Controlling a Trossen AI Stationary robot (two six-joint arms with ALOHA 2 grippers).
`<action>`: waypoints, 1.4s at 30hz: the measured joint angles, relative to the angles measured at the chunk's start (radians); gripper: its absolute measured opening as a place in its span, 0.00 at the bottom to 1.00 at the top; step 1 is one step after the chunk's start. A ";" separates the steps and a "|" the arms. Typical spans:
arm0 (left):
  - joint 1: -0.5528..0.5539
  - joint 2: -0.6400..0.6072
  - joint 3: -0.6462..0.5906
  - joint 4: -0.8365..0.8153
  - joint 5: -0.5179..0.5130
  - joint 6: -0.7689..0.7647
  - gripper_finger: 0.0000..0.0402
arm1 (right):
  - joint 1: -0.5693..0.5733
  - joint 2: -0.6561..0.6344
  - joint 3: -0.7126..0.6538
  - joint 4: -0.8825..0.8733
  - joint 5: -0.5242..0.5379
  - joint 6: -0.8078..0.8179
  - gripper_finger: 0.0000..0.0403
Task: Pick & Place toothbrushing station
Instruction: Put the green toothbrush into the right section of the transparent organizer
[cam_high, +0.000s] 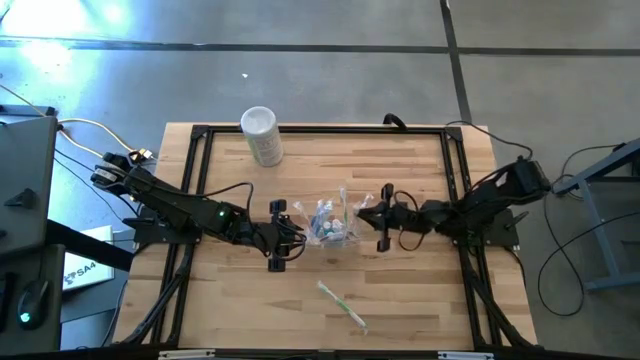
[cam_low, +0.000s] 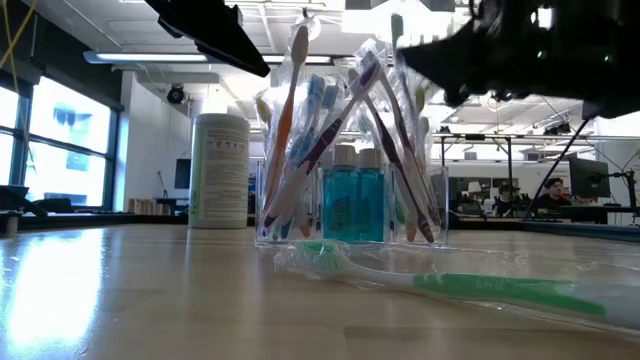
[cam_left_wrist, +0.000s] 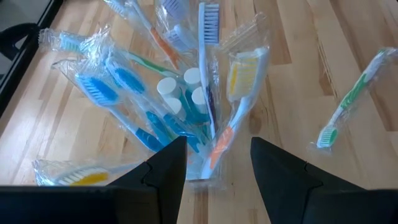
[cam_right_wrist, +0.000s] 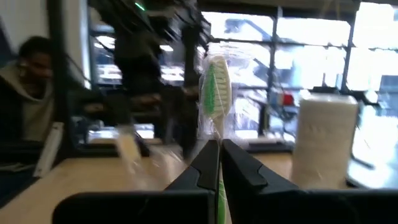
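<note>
My right hand (cam_right_wrist: 219, 155) is pressed together on a wrapped toothbrush with a green-and-white head (cam_right_wrist: 214, 87), pinching its handle so the brush stands up past the fingertips. From above, that hand (cam_high: 372, 213) sits just beside the right side of the small clear plastic cup (cam_high: 332, 222) at the middle of the worktop, so I judge this brush is about to go in or has just reached the rim; I cannot tell which.

My left hand (cam_left_wrist: 217, 155) is spread, holding nothing, its two dark fingers hanging well above the same cup (cam_left_wrist: 199, 171). From overhead it (cam_high: 290, 238) is at the cup's left side.

The cup already carries most of the set: many slim wrapped toothbrushes in blue, white, orange and yellow (cam_left_wrist: 124, 87) fan out of it, with small teal bottles with white caps (cam_low: 352, 195) standing among them. One green-and-white wrapped toothbrush (cam_high: 340, 303) lies loose on the boards, well apart from the cup toward the front edge. So I reckon the station is nearly filled, with the pinched brush and that loose one left.

The pale wooden plank worktop (cam_high: 420, 290) sits in a black frame. A taller white opaque cylinder (cam_high: 261, 134) stands near its far edge. Beyond is an open workshop with big windows, desks, and people seated.
</note>
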 joint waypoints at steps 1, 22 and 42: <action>0.000 0.000 0.000 0.000 0.000 0.000 0.43 | -0.005 0.017 0.000 0.000 0.016 0.018 0.01; 0.000 0.000 0.000 -0.002 0.018 -0.003 0.43 | 0.147 0.156 0.000 -0.078 0.368 0.238 0.01; 0.000 0.000 0.000 -0.023 0.044 -0.011 0.43 | 0.173 0.156 0.001 -0.161 0.404 0.227 0.23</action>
